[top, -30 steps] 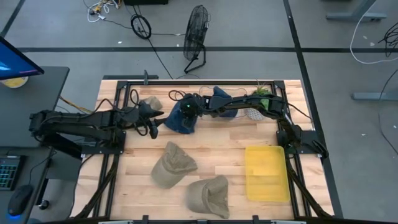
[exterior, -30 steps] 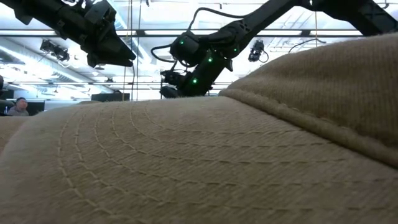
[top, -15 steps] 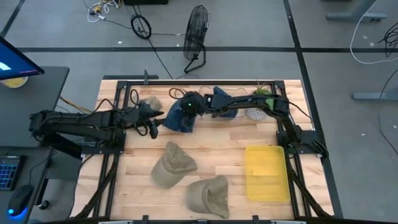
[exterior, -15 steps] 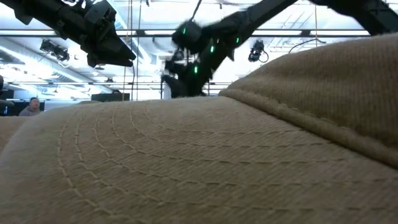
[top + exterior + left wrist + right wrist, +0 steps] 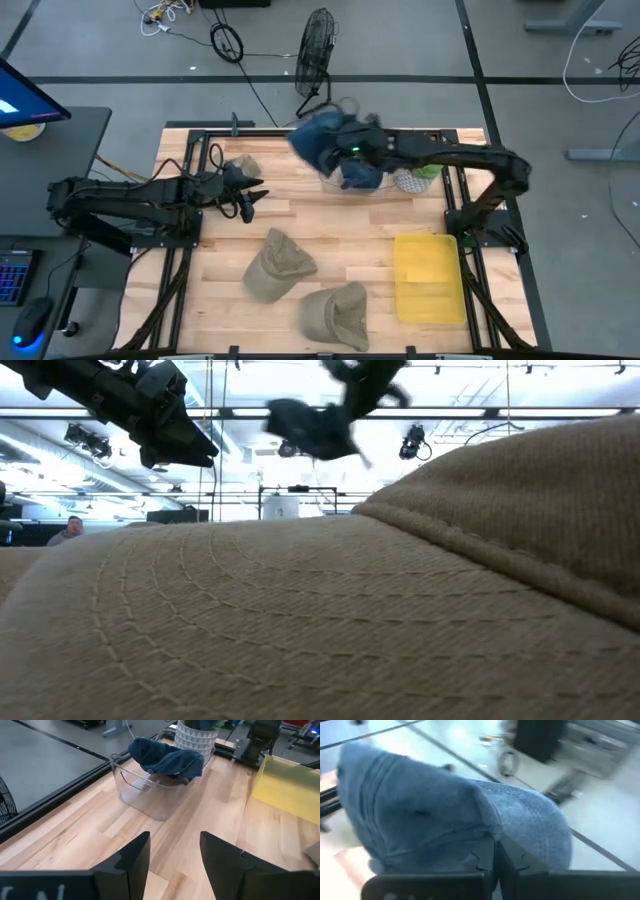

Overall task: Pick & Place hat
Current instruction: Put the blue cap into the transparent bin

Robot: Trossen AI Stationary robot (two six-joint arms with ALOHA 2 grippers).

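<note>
Our right gripper (image 5: 494, 855) pinches a floppy blue denim hat (image 5: 318, 140) above the clear plastic bin (image 5: 150, 795). Our left gripper (image 5: 172, 857) gapes empty; tan corduroy caps (image 5: 277, 265) clutter the wooden counter (image 5: 360, 215)

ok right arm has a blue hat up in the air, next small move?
Probably carry it sideways over the clear bin, then lower. The right tool is shut on the lifted blue hat, and the bin already holds another blue hat. The left tool waits open nearby.

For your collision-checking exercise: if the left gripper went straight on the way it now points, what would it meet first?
Probably the clear plastic bin with a blue hat draped in it. Bare table lies between it and the left gripper, whose fingers are open; depth is uncertain.
</note>
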